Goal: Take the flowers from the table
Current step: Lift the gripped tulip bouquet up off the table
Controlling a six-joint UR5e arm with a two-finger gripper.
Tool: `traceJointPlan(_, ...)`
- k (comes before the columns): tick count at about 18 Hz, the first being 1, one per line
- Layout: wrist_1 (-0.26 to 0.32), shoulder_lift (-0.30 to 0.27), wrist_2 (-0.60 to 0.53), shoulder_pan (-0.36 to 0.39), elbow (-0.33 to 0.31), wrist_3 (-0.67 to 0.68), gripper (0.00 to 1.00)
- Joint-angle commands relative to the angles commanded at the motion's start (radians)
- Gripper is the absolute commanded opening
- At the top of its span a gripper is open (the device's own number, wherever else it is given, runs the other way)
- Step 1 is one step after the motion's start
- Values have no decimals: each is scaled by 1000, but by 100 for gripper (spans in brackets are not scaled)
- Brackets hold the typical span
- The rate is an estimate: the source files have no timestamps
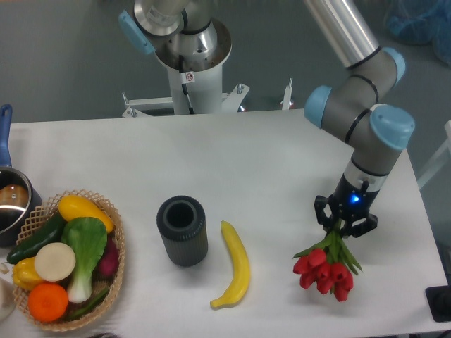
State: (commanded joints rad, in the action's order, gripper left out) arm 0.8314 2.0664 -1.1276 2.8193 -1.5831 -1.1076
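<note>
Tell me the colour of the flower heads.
Red, on the flowers; the fixed camera view shows it.

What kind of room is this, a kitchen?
Probably a robot lab, not a kitchen: a robot arm with its claw on flowers, above a plain white table with a basket of pretend-looking vegetables.

Banana [235,276] between cup [182,230] and flowers [325,269]

Grey floor [63,63] behind; blue netting [416,17] at top right corner.
</note>
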Motion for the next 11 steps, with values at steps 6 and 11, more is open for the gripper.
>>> traceJointPlan(6, 0, -65, 201, 86, 0, 37, 28)
traceJointPlan(11, 0, -106, 390, 170, -11, 37, 28)
